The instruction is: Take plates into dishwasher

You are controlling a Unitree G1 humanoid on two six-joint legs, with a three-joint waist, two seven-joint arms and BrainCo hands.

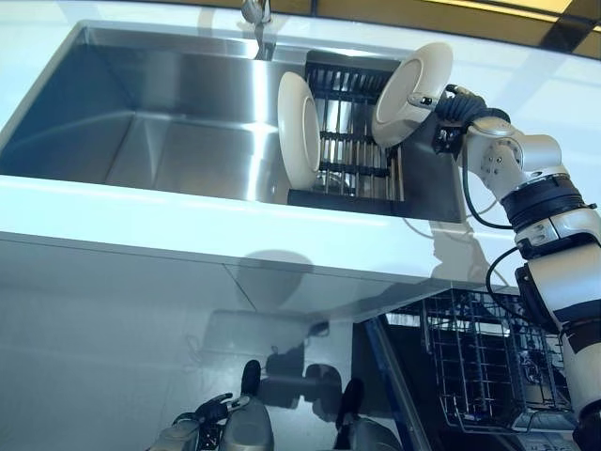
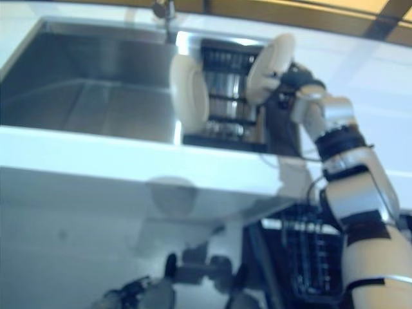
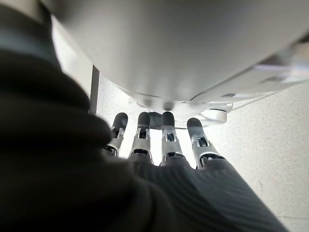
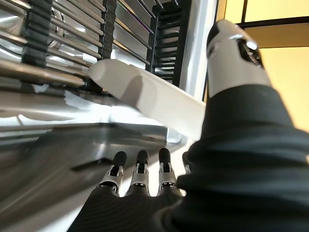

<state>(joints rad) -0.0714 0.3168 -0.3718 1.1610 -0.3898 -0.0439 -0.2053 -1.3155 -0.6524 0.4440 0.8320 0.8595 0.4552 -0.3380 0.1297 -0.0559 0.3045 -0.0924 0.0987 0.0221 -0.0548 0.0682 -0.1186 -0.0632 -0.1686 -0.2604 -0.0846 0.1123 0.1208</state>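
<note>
Two white plates stand on edge in a black drying rack (image 1: 349, 174) at the right end of the steel sink (image 1: 169, 113). The left plate (image 1: 300, 127) leans in the rack, untouched. The right plate (image 1: 411, 89) is tilted and sticks up above the rack's right side, with my right hand (image 1: 447, 111) on its right rim. In the right wrist view the plate's rim (image 4: 145, 99) runs between my thumb (image 4: 236, 58) and my fingers (image 4: 140, 176), which are open. My left hand (image 3: 164, 140) hangs low below the counter, fingers straight, holding nothing.
A faucet (image 1: 255, 14) stands behind the sink. The white countertop (image 1: 141, 216) runs along the sink's front edge. Below it at the right, an open dishwasher's wire basket (image 1: 479, 366) is pulled out.
</note>
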